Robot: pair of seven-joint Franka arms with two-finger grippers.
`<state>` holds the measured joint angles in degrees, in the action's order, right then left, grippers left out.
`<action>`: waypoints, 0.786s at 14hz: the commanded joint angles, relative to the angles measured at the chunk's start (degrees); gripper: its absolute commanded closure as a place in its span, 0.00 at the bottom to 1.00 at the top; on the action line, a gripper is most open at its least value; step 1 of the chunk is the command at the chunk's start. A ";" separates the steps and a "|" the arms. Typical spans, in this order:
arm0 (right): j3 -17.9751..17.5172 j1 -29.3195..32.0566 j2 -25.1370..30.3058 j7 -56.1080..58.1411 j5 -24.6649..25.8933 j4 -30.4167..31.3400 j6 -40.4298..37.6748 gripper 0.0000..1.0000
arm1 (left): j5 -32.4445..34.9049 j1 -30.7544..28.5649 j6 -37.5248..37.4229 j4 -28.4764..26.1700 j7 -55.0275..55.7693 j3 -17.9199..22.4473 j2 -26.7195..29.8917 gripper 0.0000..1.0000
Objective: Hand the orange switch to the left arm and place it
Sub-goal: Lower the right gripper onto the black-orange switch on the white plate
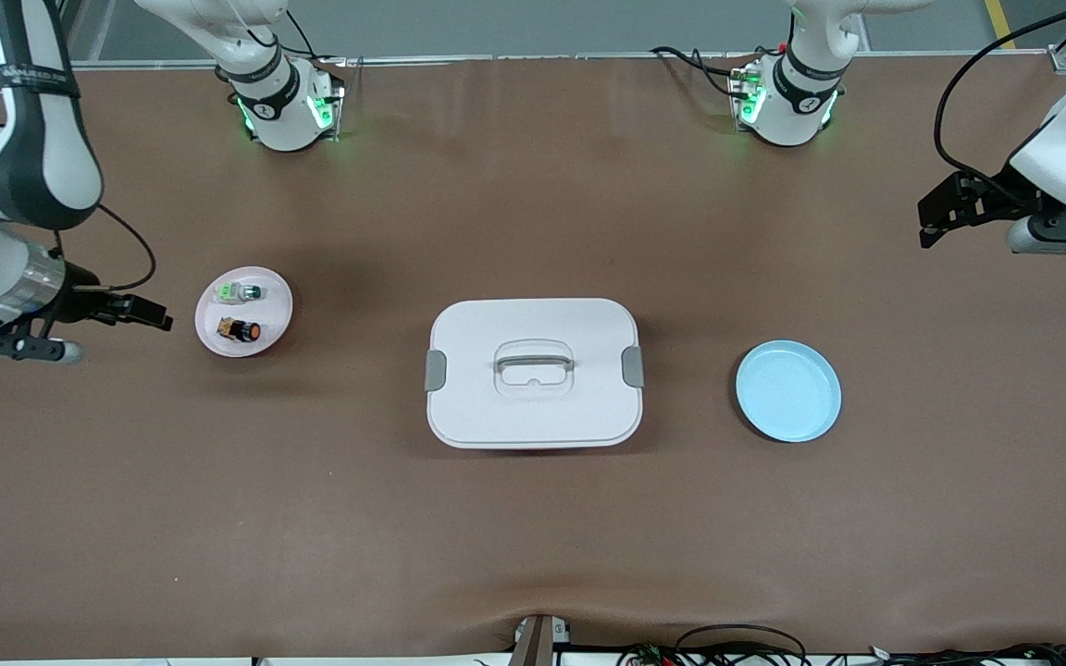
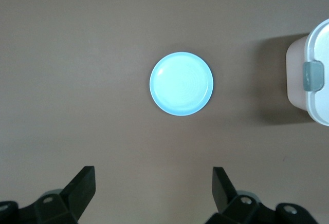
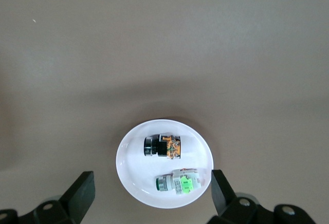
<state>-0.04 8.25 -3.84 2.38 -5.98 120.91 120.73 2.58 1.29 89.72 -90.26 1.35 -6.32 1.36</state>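
The right gripper is hanging over bare table just beside the white plate, at the right arm's end of the table, its jaws standing wide apart and gripping nothing. In the right wrist view both fingers are showing only as dark tips at the frame's edge, with the plate sitting between them and open tabletop all around it. The orange switch is lying on its side on that plate, nearer the front camera than the white switch with green cap, which is sharing the same plate; the two are lying close together but apart. From the wrist camera the orange switch is showing mostly its black body and brownish base, its cap hard to make out.

The left gripper is hovering at the left arm's end of the table, well apart from the white plate, jaws spread wide and holding nothing. Its fingers are cut off at the frame's edge, framing the blue plate.

The box is sitting between the two plates, lid on, with a broad strip of table open on each side. The left wrist view is catching only one end and one grey latch. The table is lying bare toward the front camera.
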 commanded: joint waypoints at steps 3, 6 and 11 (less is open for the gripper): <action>-0.40 0.37 3.14 -1.76 -3.42 12.13 10.29 0.00 | -0.90 -0.50 -3.24 0.00 0.05 -0.27 1.19 0.00; -0.40 -0.42 1.83 -1.85 -3.42 15.05 15.48 0.00 | -1.08 -0.15 -2.71 0.00 0.32 -0.53 0.40 0.00; -0.40 -2.71 -3.27 -1.85 -3.42 17.86 23.40 0.00 | -1.08 0.20 -1.75 0.00 0.40 -0.79 -0.31 0.00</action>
<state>-0.49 6.56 -5.77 1.36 -8.75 138.68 142.77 2.47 1.50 87.56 -90.31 1.35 -6.81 1.00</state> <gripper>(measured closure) 0.000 0.000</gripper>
